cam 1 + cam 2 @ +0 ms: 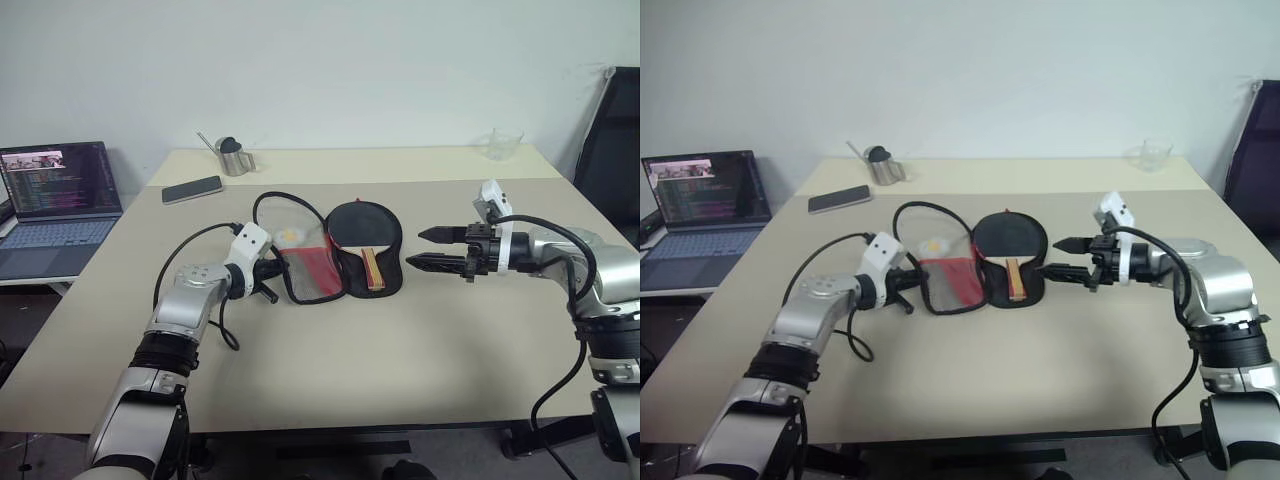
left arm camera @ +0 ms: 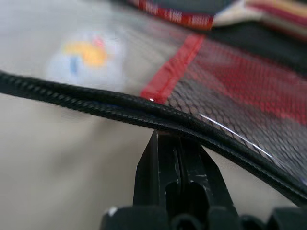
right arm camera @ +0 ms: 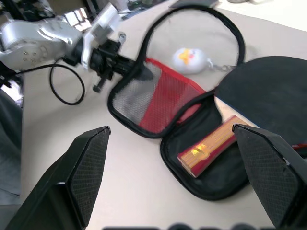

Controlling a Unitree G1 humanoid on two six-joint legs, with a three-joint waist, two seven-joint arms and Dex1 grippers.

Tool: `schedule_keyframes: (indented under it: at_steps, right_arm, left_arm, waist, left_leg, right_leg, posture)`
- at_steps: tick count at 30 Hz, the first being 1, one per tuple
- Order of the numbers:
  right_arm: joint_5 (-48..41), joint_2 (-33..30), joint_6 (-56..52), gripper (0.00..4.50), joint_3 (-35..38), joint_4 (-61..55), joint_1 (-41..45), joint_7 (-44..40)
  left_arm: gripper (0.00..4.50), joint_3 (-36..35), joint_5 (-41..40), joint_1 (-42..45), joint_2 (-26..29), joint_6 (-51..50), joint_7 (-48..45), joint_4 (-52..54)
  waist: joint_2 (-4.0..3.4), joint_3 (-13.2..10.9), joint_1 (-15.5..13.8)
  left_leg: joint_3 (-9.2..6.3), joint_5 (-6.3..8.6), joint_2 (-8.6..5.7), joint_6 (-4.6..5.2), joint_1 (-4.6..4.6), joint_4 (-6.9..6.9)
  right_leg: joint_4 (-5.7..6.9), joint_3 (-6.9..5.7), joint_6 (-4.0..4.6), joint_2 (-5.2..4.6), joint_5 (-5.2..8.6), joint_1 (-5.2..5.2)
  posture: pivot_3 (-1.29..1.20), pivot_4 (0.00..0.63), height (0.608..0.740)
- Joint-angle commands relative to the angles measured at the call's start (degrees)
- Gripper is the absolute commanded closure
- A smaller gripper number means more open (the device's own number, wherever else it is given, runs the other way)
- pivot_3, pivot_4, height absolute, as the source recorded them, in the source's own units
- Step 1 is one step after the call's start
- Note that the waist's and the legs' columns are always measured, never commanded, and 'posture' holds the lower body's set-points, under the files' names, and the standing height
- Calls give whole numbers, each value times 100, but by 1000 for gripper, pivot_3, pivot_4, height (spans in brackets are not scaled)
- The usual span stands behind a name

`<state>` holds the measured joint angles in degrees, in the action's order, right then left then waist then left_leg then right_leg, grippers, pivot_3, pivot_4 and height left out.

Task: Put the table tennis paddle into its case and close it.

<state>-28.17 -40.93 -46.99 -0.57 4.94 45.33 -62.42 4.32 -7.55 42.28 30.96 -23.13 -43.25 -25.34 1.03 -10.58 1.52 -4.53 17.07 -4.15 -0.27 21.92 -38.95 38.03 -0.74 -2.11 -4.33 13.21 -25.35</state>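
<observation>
lying open on the table, the case holds the paddle; left gripper pinches the case's edge, right gripper spread wide, holding nothing.

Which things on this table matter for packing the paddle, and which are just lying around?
For the job: table tennis paddle, open case, left gripper, right gripper.
Lying about: smartphone, metal cup, clear cup, laptop.
</observation>
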Motion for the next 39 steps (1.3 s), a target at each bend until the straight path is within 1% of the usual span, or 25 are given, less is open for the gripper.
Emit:
schedule_keyframes:
  at_steps: [1, 5, 7, 9, 12, 14, 16, 18, 19, 20, 24, 30, 33, 36, 39]
  right_arm:
    - [-33, -207, 80, 0, 329, -178, -50, 106]
    - [-73, -315, 102, 0, 520, -212, -125, 248]
    - [-79, -351, 103, 0, 579, -231, -149, 303]
    - [-86, -362, 103, 0, 622, -261, -173, 356]
    - [-112, -355, 82, 0, 646, -290, -184, 416]
    - [-175, -351, 25, 0, 694, -418, -256, 468]
    - [-206, -349, -28, 0, 729, -563, -344, 516]
    - [-278, -339, -127, 0, 789, -741, -453, 585]
    - [-308, -340, -166, 0, 807, -824, -505, 618]
    - [-342, -341, -200, 0, 823, -892, -547, 648]
    - [-480, -285, -326, 0, 861, -1083, -637, 792]
    - [-558, -234, -348, 0, 784, -1145, -662, 922]
    - [-608, -200, -370, 0, 787, -1129, -621, 969]
    - [-640, -162, -431, 0, 886, -1070, -618, 1092]
    - [-640, -43, -570, 0, 1008, -950, -631, 1437]
  left_arm:
    - [4474, -105, -25, 303, -113, 228, 44, 400]
    - [4474, -180, -122, 718, -557, 324, 303, 475]
    - [4474, -140, -17, 970, -826, 630, 505, 279]
    - [4474, -258, -35, 1299, -1167, 754, 837, -187]
    - [4474, -313, 45, 1593, -1435, 1025, 1146, -750]
    - [4474, -230, 181, 1870, -1870, 1281, 1530, -1544]
    - [4474, 25, 507, 1986, -2179, 1520, 1794, -2173]
    - [4474, 157, 809, 2042, -2376, 1559, 2234, -2775]
    - [4474, 105, 818, 2061, -2460, 1587, 2382, -3005]
    - [4474, 60, 813, 2070, -2525, 1646, 2453, -3183]
    - [4474, 250, 1033, 1956, -2768, 1949, 2423, -3626]
    - [4474, 242, 1155, 1972, -2867, 2183, 2390, -3640]
    - [4474, 57, 962, 2052, -2793, 2286, 2117, -3364]
    - [4474, -168, 590, 2034, -2425, 2293, 1336, -2608]
    - [4474, -300, 245, 1923, -1998, 1829, 640, -1775]
  waist:
    - [0, 0, -16]
    - [3, -1, -65]
    - [4, -1, -107]
    - [5, -1, -128]
    - [6, 0, -118]
    - [7, 0, -125]
    - [9, 1, -147]
    - [10, 1, -160]
    - [11, 0, -158]
    - [15, -2, -148]
    - [16, -3, -140]
    - [17, -2, -165]
    - [17, -2, -161]
    - [18, -3, -149]
    - [18, -3, -127]
  left_leg:
    - [0, 0, -2, 0, 0, 0]
    - [-1, 0, -5, 0, 1, -2]
    - [-1, 0, -6, 0, 2, -4]
    - [2, 0, -6, 0, 3, -5]
    - [8, 0, -5, 0, 0, -4]
    - [12, 0, -4, 0, -4, -2]
    - [10, -1, -7, 0, -3, -4]
    - [11, -1, -12, 1, -1, -5]
    - [12, -1, -13, 1, 0, -5]
    - [14, 0, -14, 2, 0, -4]
    - [20, 0, -10, 2, -2, -3]
    - [17, 0, -15, 2, -3, -8]
    - [18, -1, -14, 2, -3, -8]
    - [19, 0, -14, 2, -1, -8]
    - [21, 0, -11, 1, -1, -7]
  right_leg:
    - [-1, -1, 0, -1, 0, 1]
    - [-2, -2, -2, -3, -1, 2]
    - [-2, -2, -4, -4, -2, 3]
    - [-4, -1, -5, -4, -3, 3]
    - [-3, 1, -7, -4, -4, 3]
    - [-1, 3, -7, -3, -4, 3]
    - [-2, -1, -9, -3, -5, 6]
    - [-5, 1, -12, -5, -7, 6]
    - [-7, 1, -15, -5, -8, 6]
    - [-8, 2, -17, -5, -10, 4]
    - [-3, 3, -18, -5, -10, 0]
    - [-7, 3, -25, -6, -15, 6]
    - [-6, 3, -25, -6, -15, 5]
    - [-5, 3, -25, -6, -15, 3]
    - [-4, 7, -25, -5, -15, -1]
  posture:
    - [0, 150, 740]
    - [0, 150, 740]
    - [0, 150, 740]
    - [0, 150, 740]
    - [0, 150, 740]
    - [0, 150, 740]
    - [0, 150, 740]
    - [0, 150, 740]
    - [0, 150, 740]
    - [0, 150, 740]
    - [0, 150, 740]
    - [0, 150, 740]
    - [0, 150, 740]
    - [0, 150, 740]
    - [0, 150, 740]
